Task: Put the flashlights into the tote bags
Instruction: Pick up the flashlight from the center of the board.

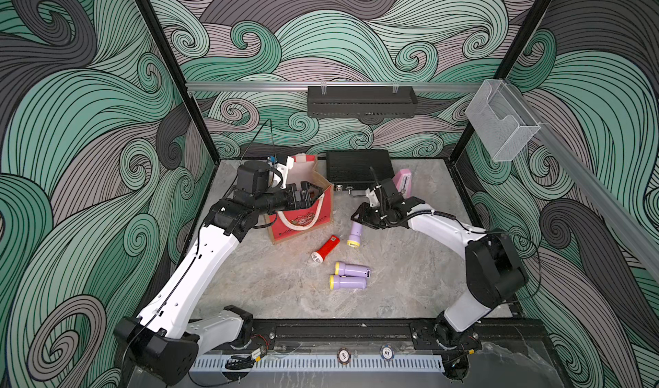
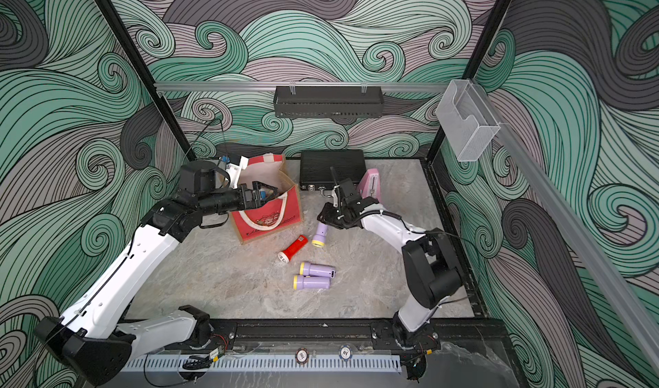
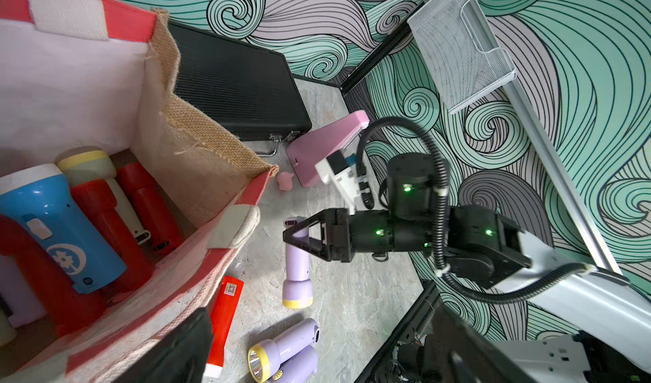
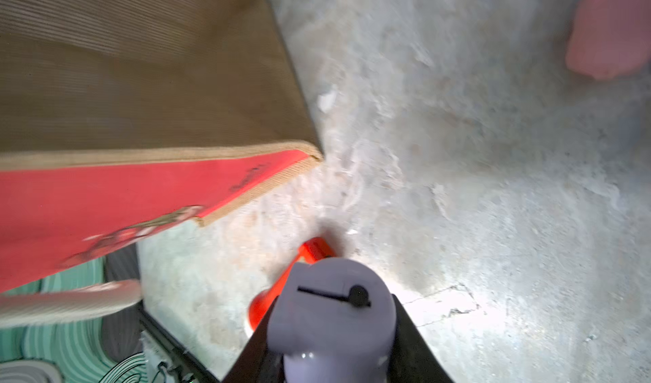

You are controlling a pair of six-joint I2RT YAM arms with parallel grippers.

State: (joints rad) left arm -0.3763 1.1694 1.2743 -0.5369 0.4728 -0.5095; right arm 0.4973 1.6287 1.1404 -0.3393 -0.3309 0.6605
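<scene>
Left wrist view: the right gripper (image 3: 289,235) is clamped on the tail of a lilac plastic flashlight with a yellow head (image 3: 296,275), which points head down just beside the red-fronted jute tote bag (image 3: 197,145). I judge the pick made and the carry pending. The next move calls for a lift clear of the rim. The left gripper (image 1: 310,191) is spread wide and empty over the bag mouth. A red flashlight (image 1: 325,249) and two lilac flashlights (image 1: 351,270) lie on the grey marbled tabletop (image 1: 267,290), within wave-patterned walls (image 1: 89,118).

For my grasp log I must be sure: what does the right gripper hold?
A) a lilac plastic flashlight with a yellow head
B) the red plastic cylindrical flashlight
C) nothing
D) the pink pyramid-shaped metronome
A: the right gripper is shut on the tail end of the lilac plastic flashlight with a yellow head.
</scene>
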